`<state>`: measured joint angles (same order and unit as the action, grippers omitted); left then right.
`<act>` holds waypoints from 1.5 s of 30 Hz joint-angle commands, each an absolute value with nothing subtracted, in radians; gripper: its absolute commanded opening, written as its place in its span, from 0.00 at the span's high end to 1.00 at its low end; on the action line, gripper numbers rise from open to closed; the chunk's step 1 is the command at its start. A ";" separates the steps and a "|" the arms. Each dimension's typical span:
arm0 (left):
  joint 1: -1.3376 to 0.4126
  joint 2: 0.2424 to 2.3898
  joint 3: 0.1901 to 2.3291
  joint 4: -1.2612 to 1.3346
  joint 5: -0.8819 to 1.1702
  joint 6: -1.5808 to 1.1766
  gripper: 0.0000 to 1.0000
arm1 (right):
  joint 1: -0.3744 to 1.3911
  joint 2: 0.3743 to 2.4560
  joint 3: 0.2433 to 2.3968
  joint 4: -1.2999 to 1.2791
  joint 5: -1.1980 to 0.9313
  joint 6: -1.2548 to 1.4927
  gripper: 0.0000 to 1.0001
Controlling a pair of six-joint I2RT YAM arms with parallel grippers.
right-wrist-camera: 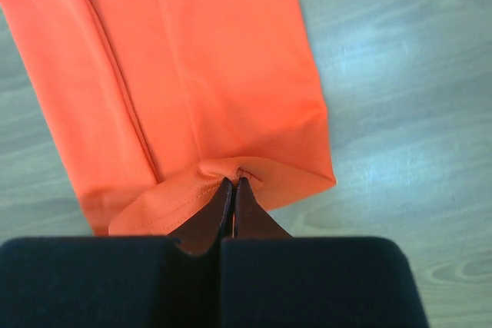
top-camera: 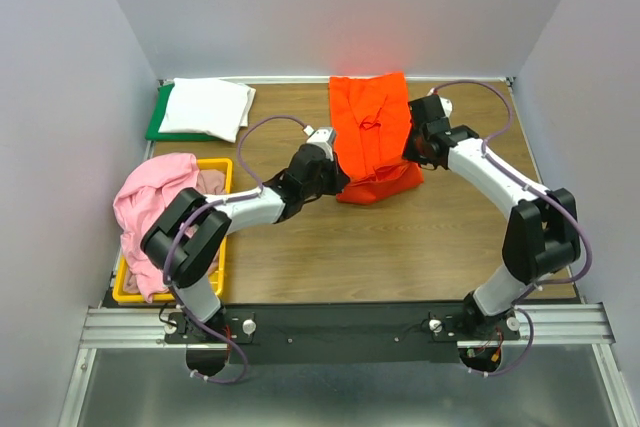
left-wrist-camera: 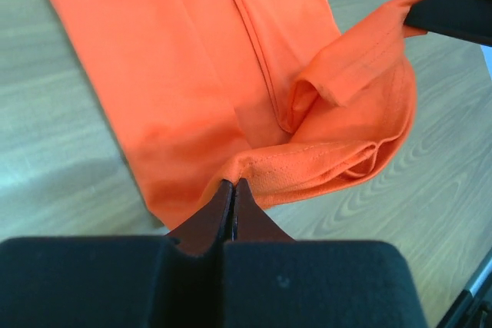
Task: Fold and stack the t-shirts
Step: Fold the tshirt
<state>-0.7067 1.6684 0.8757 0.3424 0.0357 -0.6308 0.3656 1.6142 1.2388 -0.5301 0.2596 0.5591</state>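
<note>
A bright orange t-shirt (top-camera: 372, 125) lies as a long strip on the wooden table, its near hem lifted. My left gripper (left-wrist-camera: 233, 182) is shut on the hem's left corner (left-wrist-camera: 254, 165), and my right gripper (right-wrist-camera: 234, 180) is shut on the hem's right part (right-wrist-camera: 223, 170). From above, the left gripper (top-camera: 338, 179) and the right gripper (top-camera: 408, 159) flank the shirt's near end. A folded white t-shirt (top-camera: 205, 107) rests on the green board (top-camera: 158, 123). A light pink t-shirt (top-camera: 150, 199) and a mauve-pink one (top-camera: 210, 183) hang in the yellow bin (top-camera: 222, 237).
The green board sits at the back left and the yellow bin at the left edge. White walls (top-camera: 60, 127) close in the table on three sides. The right arm's fingertip (left-wrist-camera: 453, 13) shows at the top right of the left wrist view.
</note>
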 commanded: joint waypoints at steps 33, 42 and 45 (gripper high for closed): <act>-0.397 2.187 1.422 0.407 0.425 -0.474 1.00 | 0.253 2.213 1.882 -0.489 0.344 0.430 1.00; -0.371 2.266 1.519 0.342 0.384 -0.512 0.81 | 0.239 2.331 2.034 -0.489 0.273 0.403 0.95; -0.357 2.249 1.526 0.336 0.330 -0.523 0.20 | 0.238 2.342 2.097 -0.491 0.227 0.379 0.46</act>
